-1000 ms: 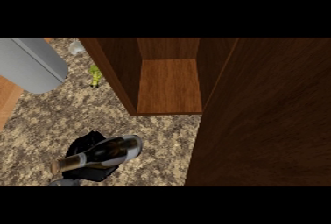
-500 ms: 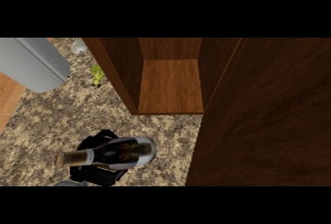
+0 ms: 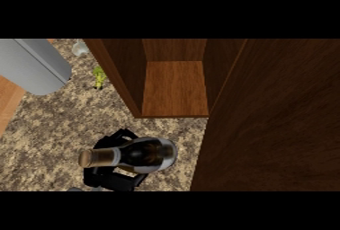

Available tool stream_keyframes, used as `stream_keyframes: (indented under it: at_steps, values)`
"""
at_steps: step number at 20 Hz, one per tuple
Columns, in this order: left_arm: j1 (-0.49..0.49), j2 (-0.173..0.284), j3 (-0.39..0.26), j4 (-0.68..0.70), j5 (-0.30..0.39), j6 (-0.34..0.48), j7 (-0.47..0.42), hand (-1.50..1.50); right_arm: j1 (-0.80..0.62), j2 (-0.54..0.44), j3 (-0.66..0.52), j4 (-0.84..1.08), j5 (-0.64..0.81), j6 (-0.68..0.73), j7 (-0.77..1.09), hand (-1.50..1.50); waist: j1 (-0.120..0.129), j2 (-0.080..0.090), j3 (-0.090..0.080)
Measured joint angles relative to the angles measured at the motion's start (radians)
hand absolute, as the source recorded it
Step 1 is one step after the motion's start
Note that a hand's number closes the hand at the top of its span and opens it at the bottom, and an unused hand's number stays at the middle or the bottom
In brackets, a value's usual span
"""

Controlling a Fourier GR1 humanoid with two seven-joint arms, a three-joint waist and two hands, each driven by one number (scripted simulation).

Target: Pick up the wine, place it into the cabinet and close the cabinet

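The wine bottle (image 3: 143, 155) is dark with a tan cap pointing left, and it is held nearly level above the speckled counter (image 3: 46, 130). My left hand (image 3: 109, 177) is curled round it from the left and below, and the bottle hides most of the hand. Just beyond the bottle is the open wooden cabinet (image 3: 176, 87), whose inner floor is bare. Its open door (image 3: 272, 117) fills the right side of the view, right beside the bottle. My right hand does not show.
A large grey rounded object (image 3: 33, 63) lies at the upper left of the counter. A small green item (image 3: 98, 77) and a pale round thing (image 3: 79, 47) sit beside the cabinet's left wall. A wooden strip (image 3: 10, 99) borders the counter at the left.
The bottle is still held on its side. It has shifted right in my left hand, closer to the cabinet's opening.
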Motion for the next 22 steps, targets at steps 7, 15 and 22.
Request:
stream_keyframes:
  at_steps: [7, 15, 22]
  values:
    - [-0.042, -0.064, -0.008, -0.071, -0.083, 0.145, 0.079, 1.50, 0.015, -0.024, -0.002, -0.002, -0.001, -0.010, -0.022, -1.50, -0.003, 0.001, 0.000]
    - [-0.160, -0.116, 0.037, -0.003, -0.157, 0.238, 0.140, 1.50, 0.049, -0.055, -0.023, -0.001, -0.009, -0.003, -0.066, -1.50, -0.007, 0.004, 0.000]
    - [-0.295, -0.145, 0.095, 0.140, -0.189, 0.232, 0.145, 1.50, 0.065, -0.068, -0.024, -0.003, -0.016, -0.002, -0.091, -1.50, -0.012, 0.005, -0.001]
